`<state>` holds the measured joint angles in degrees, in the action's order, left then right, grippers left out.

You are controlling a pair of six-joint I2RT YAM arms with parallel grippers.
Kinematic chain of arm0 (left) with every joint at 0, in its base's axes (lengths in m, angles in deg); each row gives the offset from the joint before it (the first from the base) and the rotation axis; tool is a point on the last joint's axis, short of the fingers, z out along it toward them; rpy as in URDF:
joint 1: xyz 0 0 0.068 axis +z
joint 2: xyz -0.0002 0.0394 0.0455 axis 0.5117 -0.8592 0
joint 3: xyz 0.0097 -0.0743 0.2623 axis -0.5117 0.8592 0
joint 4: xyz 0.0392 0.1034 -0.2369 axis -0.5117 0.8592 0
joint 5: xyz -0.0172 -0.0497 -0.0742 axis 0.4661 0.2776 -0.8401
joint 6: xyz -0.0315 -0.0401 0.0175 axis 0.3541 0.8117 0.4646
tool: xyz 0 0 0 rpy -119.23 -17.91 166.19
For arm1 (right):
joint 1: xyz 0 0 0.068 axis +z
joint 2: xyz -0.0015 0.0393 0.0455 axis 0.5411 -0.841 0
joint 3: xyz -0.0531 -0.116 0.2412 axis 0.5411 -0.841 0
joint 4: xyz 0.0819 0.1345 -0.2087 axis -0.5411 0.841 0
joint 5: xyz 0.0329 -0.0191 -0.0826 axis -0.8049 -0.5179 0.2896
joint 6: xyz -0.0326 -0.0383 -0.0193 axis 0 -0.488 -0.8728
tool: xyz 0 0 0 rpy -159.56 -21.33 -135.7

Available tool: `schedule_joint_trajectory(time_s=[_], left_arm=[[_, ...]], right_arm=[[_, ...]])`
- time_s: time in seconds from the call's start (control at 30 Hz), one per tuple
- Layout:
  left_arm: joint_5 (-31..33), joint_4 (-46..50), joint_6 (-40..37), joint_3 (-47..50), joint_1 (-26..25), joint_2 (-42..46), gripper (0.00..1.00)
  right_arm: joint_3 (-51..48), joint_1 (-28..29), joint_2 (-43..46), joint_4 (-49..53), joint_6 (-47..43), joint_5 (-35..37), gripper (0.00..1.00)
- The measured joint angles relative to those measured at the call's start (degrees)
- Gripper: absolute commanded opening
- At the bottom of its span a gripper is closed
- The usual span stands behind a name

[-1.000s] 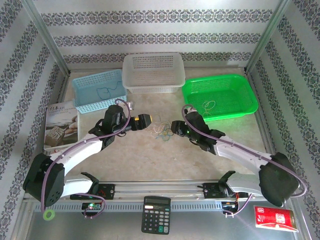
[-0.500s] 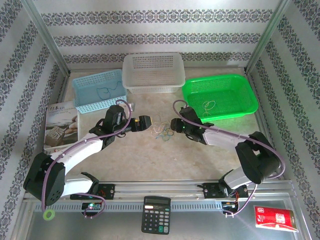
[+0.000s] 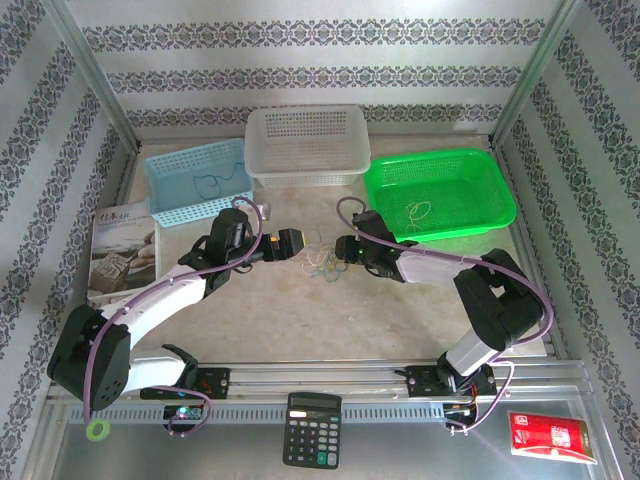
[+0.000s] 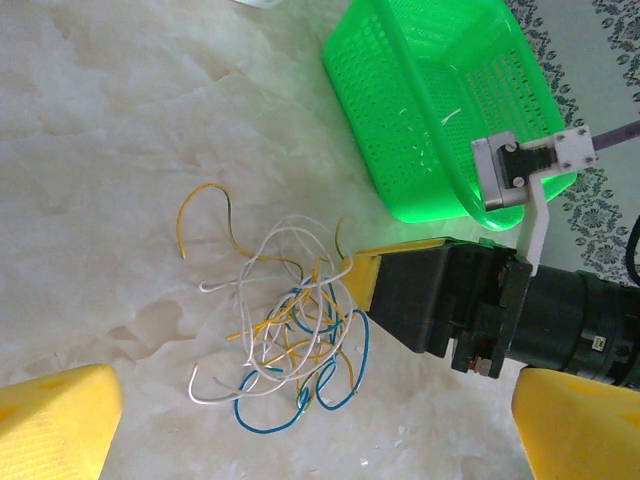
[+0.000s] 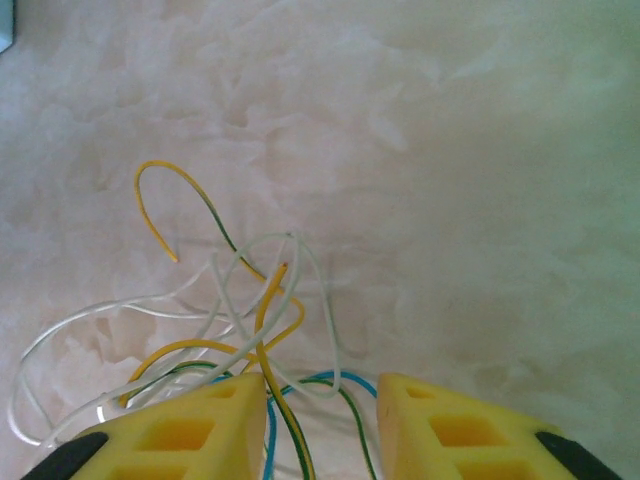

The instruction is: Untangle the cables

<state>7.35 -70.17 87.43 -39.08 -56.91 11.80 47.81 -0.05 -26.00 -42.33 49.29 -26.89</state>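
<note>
- Pale paperback booklet [image 3: 122, 252] with a picture cover, lying at the left table edge: a few dark printed characters near its far corner, too small to read.
- Black pocket calculator [image 3: 312, 428] at the near edge: key markings illegible (display blank-looking).
- Red foil packet [image 3: 552, 436] at the near right: white print, unreadable.

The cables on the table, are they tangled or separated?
Tangled: white, yellow and blue cables cross and loop together in one clump.
</note>
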Motion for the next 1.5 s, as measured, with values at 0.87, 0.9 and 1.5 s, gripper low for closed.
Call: schedule_joint_trajectory(time_s=[0.87,0.9,1.5], left_arm=[[-0.2,-0.2,0.3,0.0,0.0,0.0,1.0],[-0.2,-0.3,0.3,0.0,0.0,0.0,1.0],[-1.2,-1.9,1.2,0.1,0.0,0.0,1.0]], right_arm=[[-1.0,-3.7,-3.8,-6.1,0.2,-10.4,0.15],[-1.8,-3.8,-3.6,-6.3,0.3,-10.6,0.15],[-9.4,-4.1,9.1,-5.9,0.0,-9.9,0.41]])
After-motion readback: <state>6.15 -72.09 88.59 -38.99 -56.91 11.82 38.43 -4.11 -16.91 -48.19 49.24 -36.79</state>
